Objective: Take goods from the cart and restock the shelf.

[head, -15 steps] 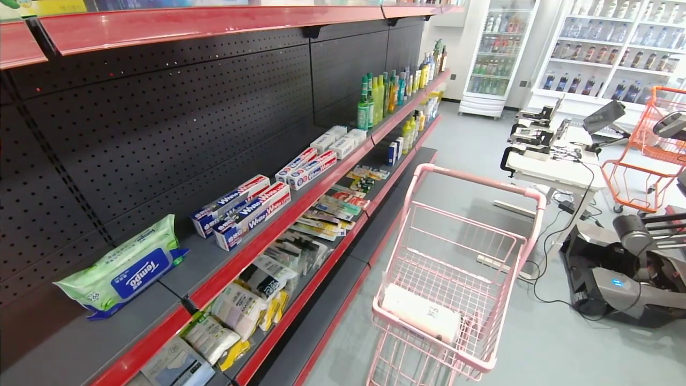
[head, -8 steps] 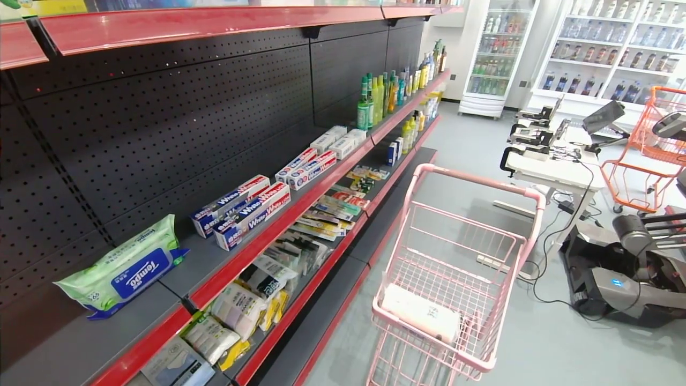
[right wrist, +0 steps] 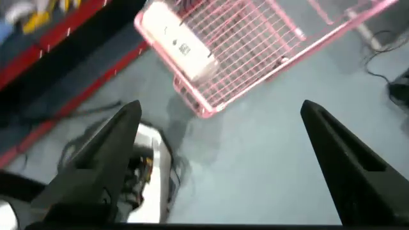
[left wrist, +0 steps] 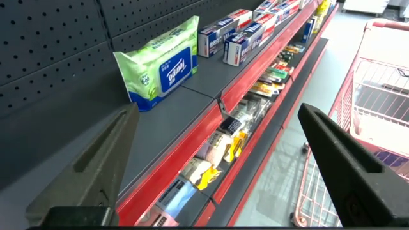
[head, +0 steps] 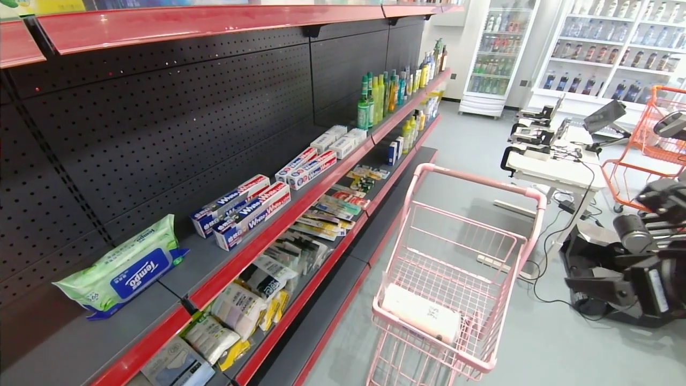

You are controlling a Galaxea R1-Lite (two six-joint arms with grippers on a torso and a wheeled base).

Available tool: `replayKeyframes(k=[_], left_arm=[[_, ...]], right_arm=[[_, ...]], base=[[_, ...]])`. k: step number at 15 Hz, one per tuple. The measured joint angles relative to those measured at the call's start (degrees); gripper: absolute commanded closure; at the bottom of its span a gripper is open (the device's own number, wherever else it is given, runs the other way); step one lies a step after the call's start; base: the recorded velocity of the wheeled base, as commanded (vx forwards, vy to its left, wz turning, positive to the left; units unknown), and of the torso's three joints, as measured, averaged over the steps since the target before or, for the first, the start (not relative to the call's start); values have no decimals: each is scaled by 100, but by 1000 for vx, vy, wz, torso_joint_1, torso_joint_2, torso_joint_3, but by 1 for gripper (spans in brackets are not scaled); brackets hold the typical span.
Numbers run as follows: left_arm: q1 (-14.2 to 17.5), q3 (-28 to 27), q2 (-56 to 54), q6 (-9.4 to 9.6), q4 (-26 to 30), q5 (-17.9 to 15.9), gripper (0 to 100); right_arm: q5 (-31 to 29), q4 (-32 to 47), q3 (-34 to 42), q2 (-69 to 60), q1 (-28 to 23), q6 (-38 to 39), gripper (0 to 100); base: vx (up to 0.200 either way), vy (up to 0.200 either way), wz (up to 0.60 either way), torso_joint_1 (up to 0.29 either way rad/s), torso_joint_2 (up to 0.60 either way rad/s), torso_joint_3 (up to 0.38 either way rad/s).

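Our right gripper (right wrist: 220,105) hung spread wide and empty, likely readied for the white pack (right wrist: 177,41) lying in the pink cart (right wrist: 255,35) ahead of it. Our left gripper (left wrist: 217,110), equally wide, faced the shelf (left wrist: 176,112) beyond, near a green wipes pack (left wrist: 163,64) with a printed blue label.

Drinks fridge (head: 496,53) at the back — orange trolley (head: 651,147) near white desk (head: 557,171).
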Motion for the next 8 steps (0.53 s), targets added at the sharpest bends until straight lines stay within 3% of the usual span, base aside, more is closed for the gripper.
replayKeyframes(k=[5, 8], left_arm=[[-2, 0, 0, 0, 0, 0, 0], [-2, 0, 0, 0, 0, -2, 0]], right_arm=[[534, 77, -794, 2549, 191, -2116, 0], [323, 60, -1534, 3757, 408, -2545, 0]], base=[[0, 0, 0, 0, 0, 0], [0, 0, 0, 0, 0, 0]])
